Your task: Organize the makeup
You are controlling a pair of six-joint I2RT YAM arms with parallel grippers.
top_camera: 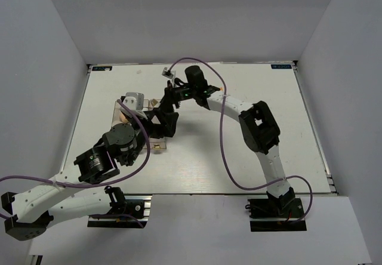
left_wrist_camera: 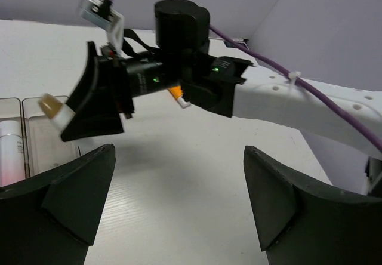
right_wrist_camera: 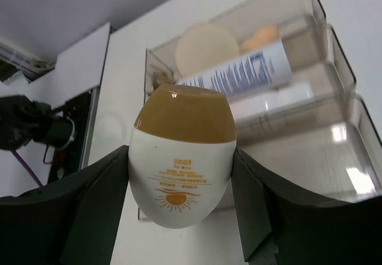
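Note:
My right gripper [right_wrist_camera: 182,178] is shut on the gold-capped white sunscreen bottle and holds it in the air beside the clear organizer [right_wrist_camera: 334,56]. The organizer's compartments hold a beige round puff [right_wrist_camera: 206,49], a peach sponge [right_wrist_camera: 261,36], a white tube with blue print [right_wrist_camera: 242,73] and a slim white tube [right_wrist_camera: 271,101]. In the left wrist view the bottle [left_wrist_camera: 54,108] shows in the right gripper [left_wrist_camera: 89,107]. My left gripper [left_wrist_camera: 179,202] is open and empty, high over the bare table, just right of the organizer [left_wrist_camera: 42,142]. An orange white-capped tube [left_wrist_camera: 178,94] lies behind the right arm.
In the top view both grippers, left [top_camera: 166,125] and right [top_camera: 154,111], crowd together at the organizer [top_camera: 132,113], left of the table's centre. The orange tube [top_camera: 221,88] lies by the right arm's forearm. The right arm's purple cable [top_camera: 222,151] loops over the table. White walls enclose the table.

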